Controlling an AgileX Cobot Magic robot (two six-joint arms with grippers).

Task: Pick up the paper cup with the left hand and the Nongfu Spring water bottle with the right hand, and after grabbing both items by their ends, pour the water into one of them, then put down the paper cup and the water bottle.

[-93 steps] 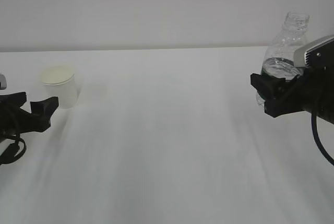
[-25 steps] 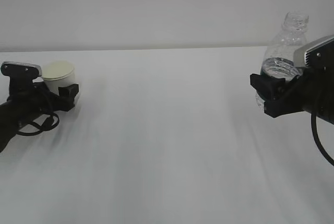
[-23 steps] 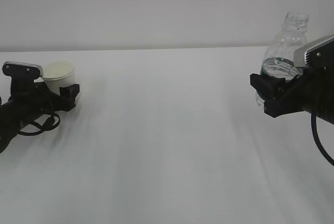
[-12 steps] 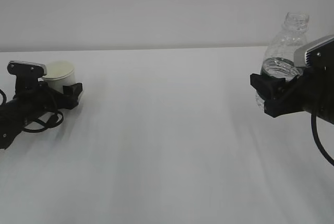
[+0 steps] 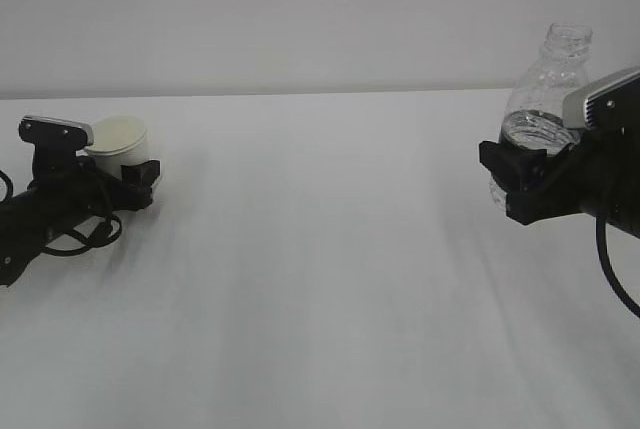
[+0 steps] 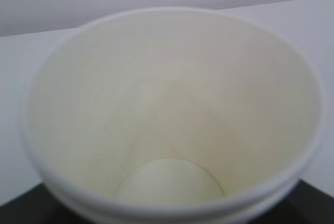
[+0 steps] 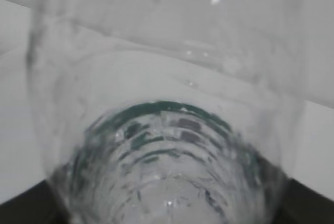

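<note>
Table (image 5: 320,299) taken as landmark. Left hand (image 5: 125,181) lying low at table's left side, jaws set around paper cup (image 5: 120,149); grip not confirmed, cannot tell. Cup upright, empty inside (image 6: 172,130). Right hand (image 5: 525,184) above table's right side, jaws clamped on Nongfu Spring water bottle (image 5: 548,89), upright, uncapped; water (image 7: 167,182) seen low inside.
</note>
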